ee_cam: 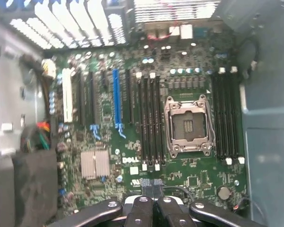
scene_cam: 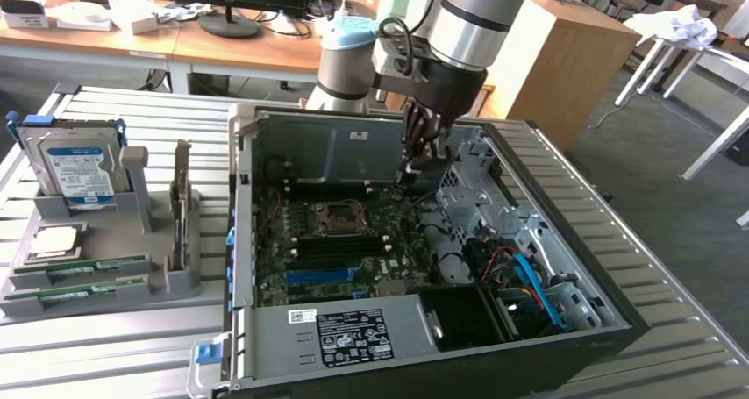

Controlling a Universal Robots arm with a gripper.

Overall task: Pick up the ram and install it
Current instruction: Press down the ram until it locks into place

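Plainly, the gripper (scene_cam: 419, 153) hangs inside the open computer case (scene_cam: 351, 131), in the upper middle of the exterior view, above the motherboard (scene_cam: 339, 241). Its fingertips (ee_cam: 146, 185) are pressed together in the wrist view, and we see nothing pinched between them. Beneath them lie the CPU socket (ee_cam: 188, 124) and the banks of black memory slots (ee_cam: 149, 118) on either side of it, all of them bare.

Further out, at the lower left of the exterior view, a grey holder (scene_cam: 175, 281) stands on the table, well apart from the case. The ram (scene_cam: 94, 266) rests there, a thin green stick lying along a groove, and a second stick (scene_cam: 82, 296) lies just below it in the frame. A silver hard drive (scene_cam: 76, 167) stands upright behind them, and a taller grey card (scene_cam: 181, 197) stands beside it.

We judge the ram to be light and stiff, but thin and fragile. It would not bend much before it cracked, and its chips and contact edge are best left untouched. We would take hold across its two flat faces near the middle of its length, on the upper edge, so it hangs level and does not twist in the pads.
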